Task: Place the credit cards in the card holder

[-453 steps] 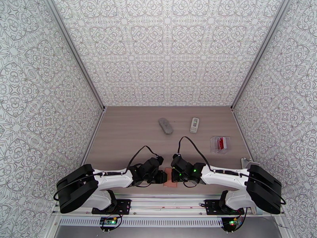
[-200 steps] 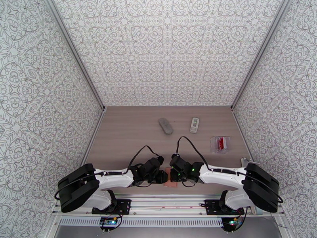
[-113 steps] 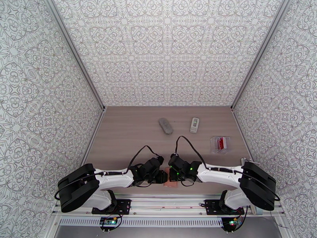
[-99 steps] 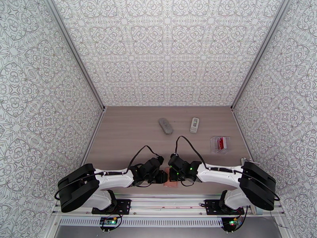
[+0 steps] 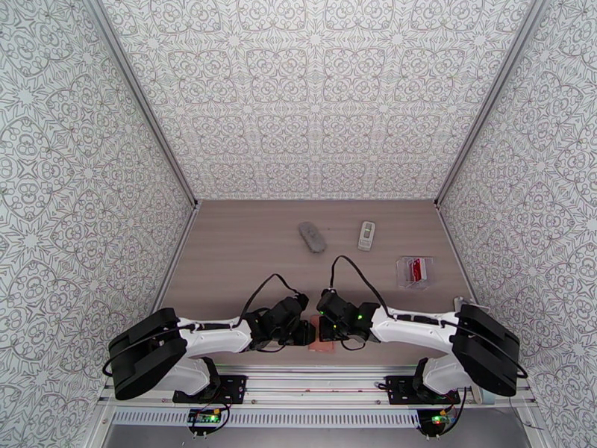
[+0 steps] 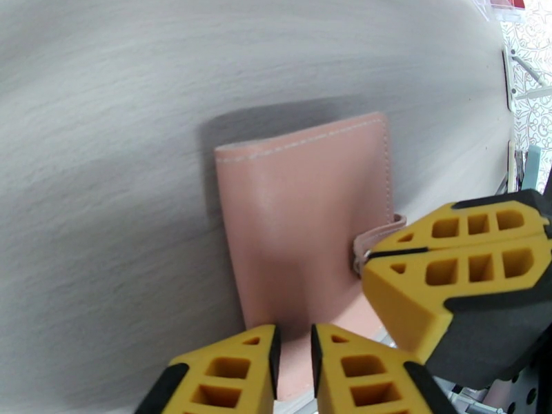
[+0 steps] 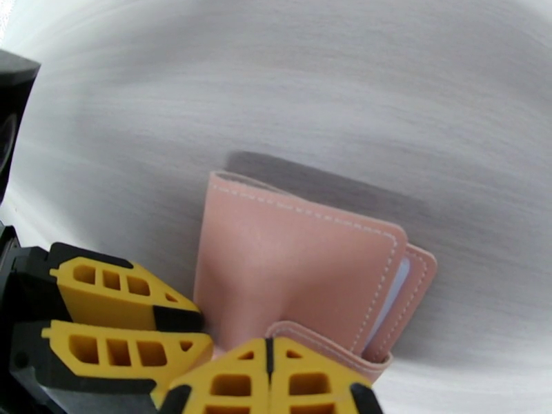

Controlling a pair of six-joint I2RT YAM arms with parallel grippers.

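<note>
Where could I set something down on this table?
Bare: left half of the table, between left wall and grey object. Crowded: near edge, where left pincer and right pincer grip the pink card holder, and around the clear box.

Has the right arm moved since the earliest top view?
Yes. The right arm's elbow has swung slightly left, toward the table's middle, judged against the clear box, which stayed put.

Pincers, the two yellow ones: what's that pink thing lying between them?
A folded pink card holder, right between the left pincer and the right pincer. Both wrist views show it.
</note>
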